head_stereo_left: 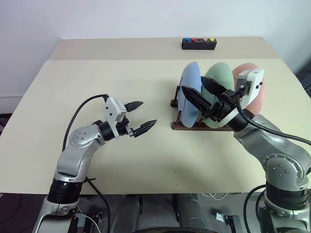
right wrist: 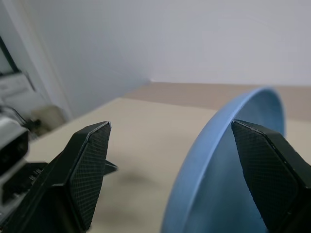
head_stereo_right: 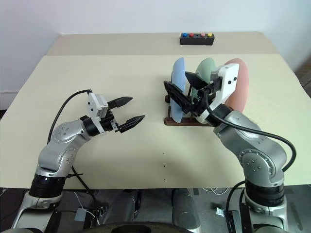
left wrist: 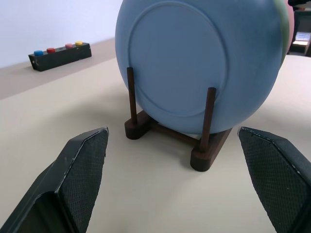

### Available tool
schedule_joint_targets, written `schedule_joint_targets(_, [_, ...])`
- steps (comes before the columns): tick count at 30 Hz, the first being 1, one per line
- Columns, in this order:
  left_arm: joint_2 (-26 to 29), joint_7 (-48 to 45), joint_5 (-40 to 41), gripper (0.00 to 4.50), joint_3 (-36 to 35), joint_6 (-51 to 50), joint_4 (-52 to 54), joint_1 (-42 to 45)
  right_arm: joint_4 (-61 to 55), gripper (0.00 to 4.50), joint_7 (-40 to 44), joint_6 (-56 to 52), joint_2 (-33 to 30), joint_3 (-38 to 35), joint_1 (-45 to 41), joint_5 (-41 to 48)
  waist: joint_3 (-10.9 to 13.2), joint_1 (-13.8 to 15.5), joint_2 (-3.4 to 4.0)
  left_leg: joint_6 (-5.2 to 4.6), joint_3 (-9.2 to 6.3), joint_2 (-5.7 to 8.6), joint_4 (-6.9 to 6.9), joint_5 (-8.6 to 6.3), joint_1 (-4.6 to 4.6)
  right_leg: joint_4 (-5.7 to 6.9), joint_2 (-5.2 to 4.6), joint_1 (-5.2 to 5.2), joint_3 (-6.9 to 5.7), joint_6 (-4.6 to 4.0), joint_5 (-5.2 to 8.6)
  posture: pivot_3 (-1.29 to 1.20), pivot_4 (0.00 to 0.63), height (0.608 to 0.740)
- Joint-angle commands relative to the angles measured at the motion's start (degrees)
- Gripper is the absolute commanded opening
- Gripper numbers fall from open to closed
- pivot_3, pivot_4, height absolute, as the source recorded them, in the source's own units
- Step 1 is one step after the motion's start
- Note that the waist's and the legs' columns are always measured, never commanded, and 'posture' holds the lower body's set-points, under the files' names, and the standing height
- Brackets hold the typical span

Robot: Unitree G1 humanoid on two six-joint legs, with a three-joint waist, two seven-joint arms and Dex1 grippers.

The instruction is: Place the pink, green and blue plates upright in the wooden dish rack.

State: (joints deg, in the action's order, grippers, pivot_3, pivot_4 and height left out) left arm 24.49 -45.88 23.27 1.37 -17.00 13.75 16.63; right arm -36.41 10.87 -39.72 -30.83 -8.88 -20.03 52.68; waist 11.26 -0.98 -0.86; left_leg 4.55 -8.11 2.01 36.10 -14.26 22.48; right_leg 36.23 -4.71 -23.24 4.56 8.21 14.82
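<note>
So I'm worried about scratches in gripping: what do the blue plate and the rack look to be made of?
The blue plate looks like matte plastic: one even colour, soft sheen, no glaze glare, a moulded ring on its back. The rack looks like dark-stained wood with a smooth satin finish: round pegs, rounded rails. Neither material is certain from looks alone.

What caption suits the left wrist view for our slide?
Blue plate standing upright in the wooden dish rack, seen between the open left hand.

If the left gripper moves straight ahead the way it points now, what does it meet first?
Most likely the blue plate, standing upright in the wooden rack. The left gripper has open jaws aimed at it across bare table, though the rack's pegs might be touched first.
</note>
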Motion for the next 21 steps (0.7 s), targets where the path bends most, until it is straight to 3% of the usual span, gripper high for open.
schedule_joint_targets(1, [-0.2, 0.0, 1.0, 4.41, 0.0, 0.2, 2.0, 0.8, -3.8, 4.03, 3.1, 2.8, -3.5, -0.2, -1.9, -4.9, 0.0, 0.0, 0.01, 0.00, 0.00, 0.00, 0.00, 0.00, 0.00, -0.01, 0.00, 0.00, 0.00, 0.00, 0.00, 0.00, 0.150, 0.740])
schedule_joint_targets(7, [-0.2, 0.7, 0.8, 4.41, 0.0, -0.3, 3.0, 0.6, -4.1, 4.03, 7.2, 3.3, -9.4, -4.6, -3.7, -6.5, 0.0, 0.1, 0.01, 0.00, 0.01, 0.00, 0.01, 0.00, 0.01, -0.05, -0.01, 0.03, 0.00, 0.00, 0.00, 0.00, 0.150, 0.740])
schedule_joint_targets(11, [0.9, 1.9, -0.3, 4.41, -2.4, 1.1, 1.5, 1.4, -2.8, 4.03, 13.0, 3.1, -15.4, -16.1, -0.8, -2.9, 0.0, 0.4, -0.02, -0.01, 0.00, 0.00, 0.01, 0.00, 0.03, -0.09, -0.01, 0.05, -0.01, 0.01, 0.00, 0.00, 0.150, 0.740])
schedule_joint_targets(16, [4.2, 2.0, -1.5, 4.41, -5.4, 2.8, -2.1, 1.4, 4.0, 4.03, 24.7, 5.3, -20.1, -34.9, 14.5, -6.8, 0.0, 0.5, -0.08, -0.08, 0.02, 0.00, 0.02, -0.05, 0.02, -0.18, -0.02, 0.15, -0.02, 0.02, 0.01, 0.00, 0.150, 0.740])
schedule_joint_targets(21, [7.6, 0.6, -4.9, 4.41, -5.3, 7.4, -6.5, -1.3, 9.5, 4.03, 35.1, 10.2, -15.7, -47.0, 32.8, -10.6, 0.0, 0.2, -0.03, -0.12, 0.07, -0.01, -0.01, -0.07, -0.07, -0.14, 0.00, 0.17, -0.01, 0.02, 0.02, 0.00, 0.150, 0.740])
